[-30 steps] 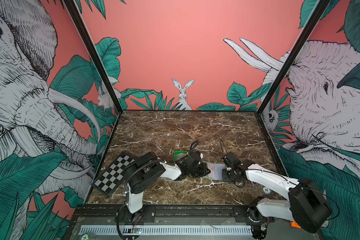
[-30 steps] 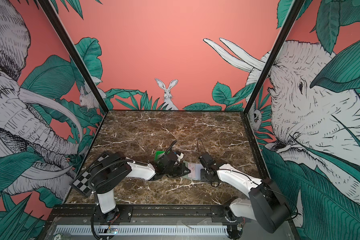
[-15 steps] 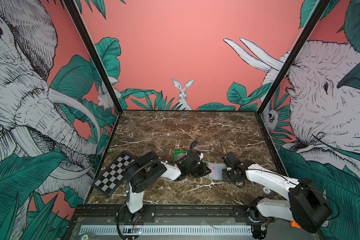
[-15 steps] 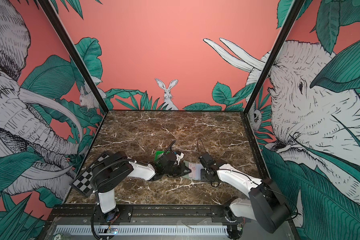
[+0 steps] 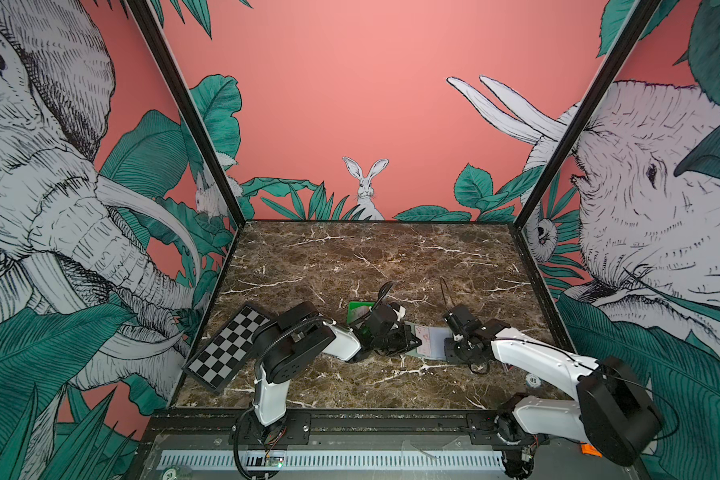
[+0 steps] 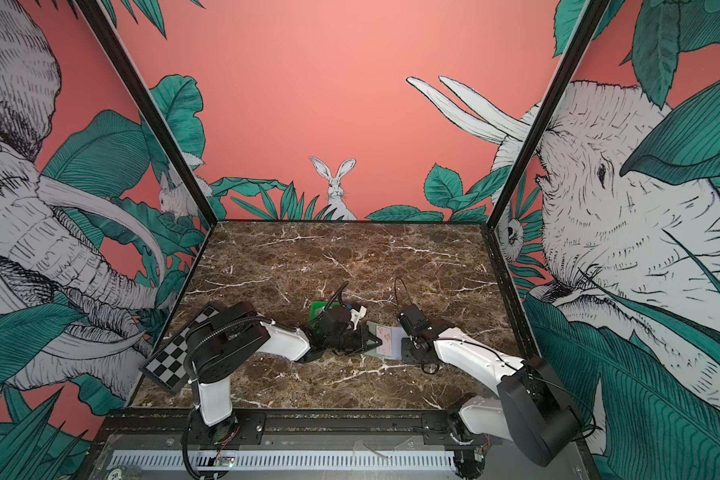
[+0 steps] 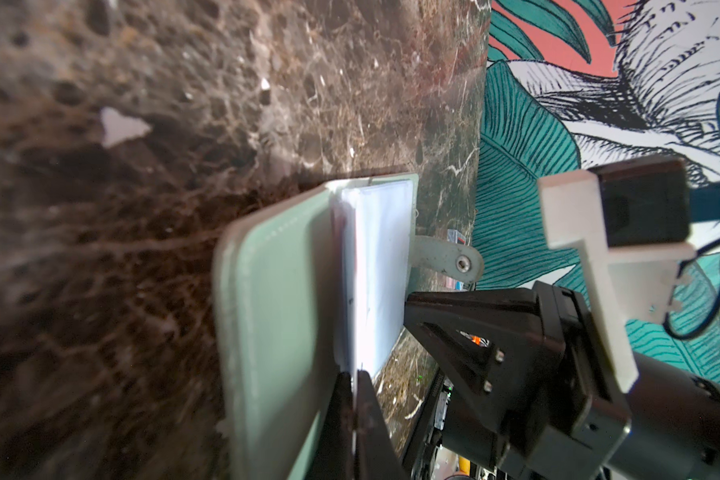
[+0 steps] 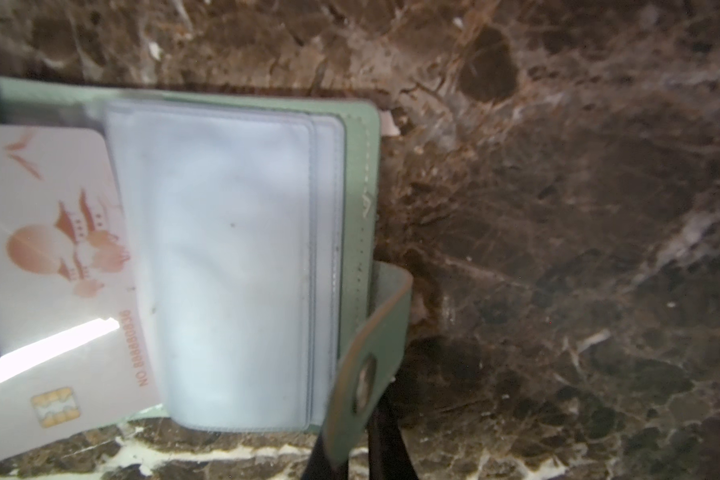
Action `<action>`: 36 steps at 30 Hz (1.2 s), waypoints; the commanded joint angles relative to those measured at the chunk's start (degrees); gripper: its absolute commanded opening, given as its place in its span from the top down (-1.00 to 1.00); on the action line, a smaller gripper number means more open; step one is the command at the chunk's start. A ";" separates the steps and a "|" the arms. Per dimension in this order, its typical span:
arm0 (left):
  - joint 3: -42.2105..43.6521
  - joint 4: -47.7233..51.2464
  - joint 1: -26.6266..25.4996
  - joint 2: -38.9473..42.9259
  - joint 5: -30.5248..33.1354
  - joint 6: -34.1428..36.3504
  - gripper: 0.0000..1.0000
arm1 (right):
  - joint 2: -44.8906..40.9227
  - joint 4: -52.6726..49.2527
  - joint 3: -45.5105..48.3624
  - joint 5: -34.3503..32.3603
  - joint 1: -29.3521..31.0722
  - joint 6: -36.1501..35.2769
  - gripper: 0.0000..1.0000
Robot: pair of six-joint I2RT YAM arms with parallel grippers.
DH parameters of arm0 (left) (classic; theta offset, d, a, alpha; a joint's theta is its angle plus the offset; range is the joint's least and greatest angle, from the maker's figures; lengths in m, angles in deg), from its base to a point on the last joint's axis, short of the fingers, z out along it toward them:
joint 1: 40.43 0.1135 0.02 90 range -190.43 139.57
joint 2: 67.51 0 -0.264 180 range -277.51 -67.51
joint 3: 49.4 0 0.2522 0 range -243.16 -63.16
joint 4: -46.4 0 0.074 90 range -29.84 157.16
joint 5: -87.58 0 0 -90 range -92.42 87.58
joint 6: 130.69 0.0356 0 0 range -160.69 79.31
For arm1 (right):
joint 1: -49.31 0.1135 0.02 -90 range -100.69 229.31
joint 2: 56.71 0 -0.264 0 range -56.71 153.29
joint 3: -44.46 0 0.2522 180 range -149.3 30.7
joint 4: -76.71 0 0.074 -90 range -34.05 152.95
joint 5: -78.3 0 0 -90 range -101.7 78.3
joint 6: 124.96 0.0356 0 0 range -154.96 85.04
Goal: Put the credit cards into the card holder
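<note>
When checking the left gripper (image 7: 355,375), note both jaws pressed together on the thin edge of one of the credit cards (image 8: 51,232), held edge-on between the dark fingers (image 7: 375,424). Read the card face from the right wrist view: white, with pale orange-pink artwork, a printed number along one side and a gold chip near a corner. Follow that card forward from the fingertips to the card holder (image 8: 360,187), lying open on the marble table (image 5: 371,257) directly ahead of the tool. Find the card's leading long edge against the open side of the clear sleeves (image 8: 233,257); cannot tell whether inside a sleeve. Locate the near sage-green cover leaf (image 7: 275,311) right beside the fingers.

Across the holder, facing the left tool, find the right gripper (image 5: 449,351), jaws almost together at the strap-side edge of the holder. Note the snap tab strap (image 8: 366,365) curling up against its dark fingertips. Treat as gripping the holder there, with the exact bite hidden.

Just behind the left wrist, locate a bright green tray (image 5: 358,309) with pale contents too small to identify. Farther back, beside the left arm's shoulder, note a checkerboard plate (image 5: 229,347) at the table's edge.
</note>
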 commanded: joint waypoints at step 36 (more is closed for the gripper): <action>-1.32 -7.62 2.34 -4.88 -8.73 -0.58 1.00 | 1.37 -3.04 -1.22 -1.56 -0.08 -1.06 0.77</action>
